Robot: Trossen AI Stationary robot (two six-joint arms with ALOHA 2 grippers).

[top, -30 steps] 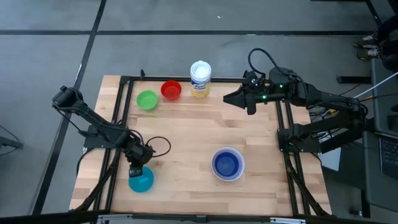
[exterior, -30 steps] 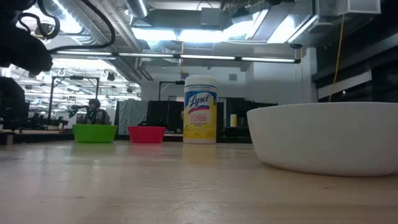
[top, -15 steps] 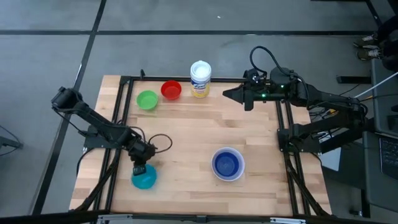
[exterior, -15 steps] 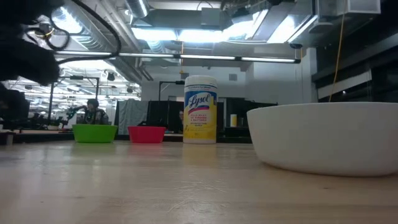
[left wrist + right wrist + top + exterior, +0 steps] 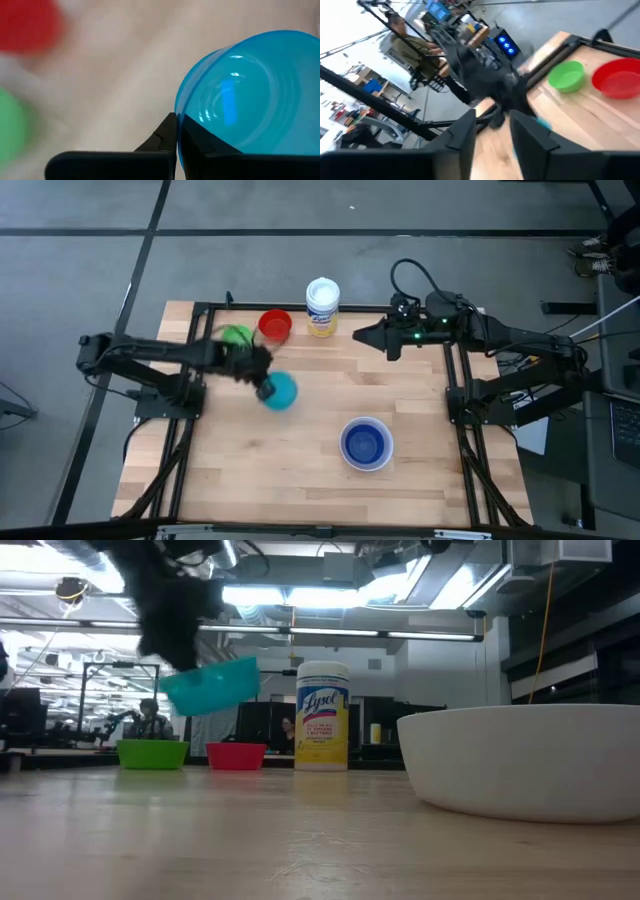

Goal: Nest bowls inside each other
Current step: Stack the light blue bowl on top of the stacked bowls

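A: Where is the left claw (image 5: pixel 262 383) and what is it doing?

B: It hangs in the air above the back half of the table (image 5: pixel 300 480), pinched tight on the rim of the cyan bowl (image 5: pixel 281 391). The left wrist view shows both fingers (image 5: pixel 167 137) nipped onto the rim, with the cyan bowl's hollow just past them. In the low view the cyan bowl is clear of the wood and tilted.

A: What lies around that claw?

B: The green bowl (image 5: pixel 236 337) sits just behind it, partly hidden by the arm, and the red bowl (image 5: pixel 275 325) stands a little farther back, next to the green one. The white tub with the yellow label (image 5: pixel 322 306) is beyond the red bowl, near the table's back edge. The dark blue bowl (image 5: pixel 365 445) rests inside the white bowl (image 5: pixel 343 451), well apart from the left claw, toward the front of the table on the right arm's side.

A: And the right claw (image 5: pixel 372 338)?

B: It waits over the back right of the table, beside the tub and pointing toward it. Its own wrist view shows the two fingers (image 5: pixel 461 132) standing somewhat apart with nothing between them; past them lie the green and red bowls and the left arm. A person (image 5: pixel 407 45) sits in the room beyond.
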